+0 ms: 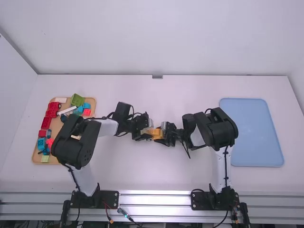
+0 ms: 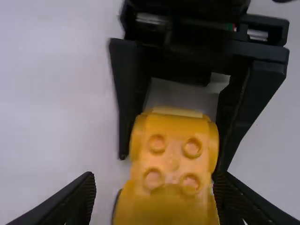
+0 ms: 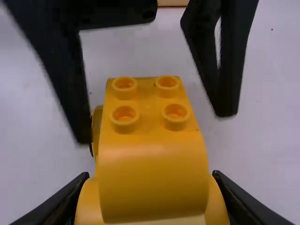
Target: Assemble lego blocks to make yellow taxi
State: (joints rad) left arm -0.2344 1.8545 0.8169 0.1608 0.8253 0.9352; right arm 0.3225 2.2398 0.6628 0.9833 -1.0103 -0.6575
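Yellow blocks [image 3: 152, 173] | right gripper [image 1: 164, 136]: clamped on them | left gripper [image 1: 149, 134]: fingers apart | block tray [image 1: 56, 125], blue tray [image 1: 251, 133] (well aside)

Here we are at the table [image 1: 137, 175]: on the left stands the tray [image 1: 56, 124], toy blocks [image 1: 77, 100] in it, many along its left side. Over on the right, a flat mat [image 1: 251, 133]! Between them, near the middle, it's the block car [image 1: 155, 134], held between the right gripper's [image 1: 164, 135] fingers, with the left gripper [image 1: 148, 133] just to its left.
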